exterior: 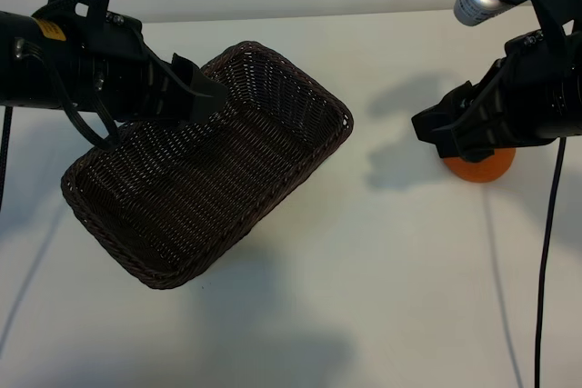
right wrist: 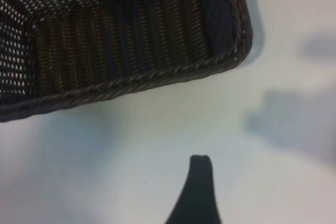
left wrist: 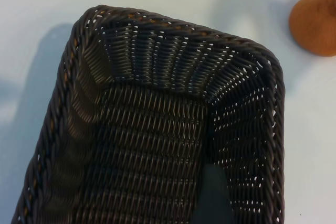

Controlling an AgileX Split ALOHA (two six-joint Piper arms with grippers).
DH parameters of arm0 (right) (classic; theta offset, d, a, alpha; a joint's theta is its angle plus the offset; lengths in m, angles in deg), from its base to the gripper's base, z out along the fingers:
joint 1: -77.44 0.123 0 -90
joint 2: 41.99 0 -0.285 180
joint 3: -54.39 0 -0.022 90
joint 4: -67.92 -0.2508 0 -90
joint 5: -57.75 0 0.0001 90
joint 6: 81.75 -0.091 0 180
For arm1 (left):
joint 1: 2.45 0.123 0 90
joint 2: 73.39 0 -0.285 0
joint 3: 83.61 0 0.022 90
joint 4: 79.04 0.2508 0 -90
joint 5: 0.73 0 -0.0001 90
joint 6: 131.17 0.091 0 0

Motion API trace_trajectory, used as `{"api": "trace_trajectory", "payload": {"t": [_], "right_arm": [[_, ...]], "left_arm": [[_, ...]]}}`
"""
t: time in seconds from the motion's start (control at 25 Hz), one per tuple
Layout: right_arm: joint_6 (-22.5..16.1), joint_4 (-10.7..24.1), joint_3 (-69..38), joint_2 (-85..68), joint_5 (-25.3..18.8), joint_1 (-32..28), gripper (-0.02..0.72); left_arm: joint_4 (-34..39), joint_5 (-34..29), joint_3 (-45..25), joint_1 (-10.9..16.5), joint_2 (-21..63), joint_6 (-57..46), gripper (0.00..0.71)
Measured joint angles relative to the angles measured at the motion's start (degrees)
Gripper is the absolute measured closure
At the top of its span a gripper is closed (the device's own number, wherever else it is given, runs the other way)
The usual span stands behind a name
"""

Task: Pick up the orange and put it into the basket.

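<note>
Table [exterior: 364, 315]: a plain white surface carries everything; its near part shows only soft shadows and two thin cables.
Basket [exterior: 155, 274]: dark brown wicker, set at a slant on the left half of the table, one corner nearest the exterior camera, nothing inside it.
Left end effector [exterior: 205, 97]: hangs over the far long rim of the basket, fingers spread wide and holding nothing; in the left wrist view one dark fingertip [left wrist: 212, 198] shows above the woven floor.
Orange [exterior: 480, 168]: rests on the table at the right, well apart from the basket, largely hidden beneath the right arm.
Right end effector [exterior: 447, 134]: hovers over bare table beside the orange, fingers spread wide, gripping nothing.
</note>
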Motion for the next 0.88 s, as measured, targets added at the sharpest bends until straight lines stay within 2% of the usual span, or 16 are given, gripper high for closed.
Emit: {"api": "trace_trajectory", "payload": {"t": [0.6, 0.88], "right_arm": [[-0.12, 0.00, 0.00, 0.00, 0.55, 0.00, 0.102], [-0.07, 0.00, 0.00, 0.00, 0.55, 0.00, 0.103]], "left_arm": [[0.00, 0.05, 0.00, 0.00, 0.00, 0.00, 0.121], [-0.06, 2.66, 0.00, 0.00, 0.00, 0.00, 0.121]]}}
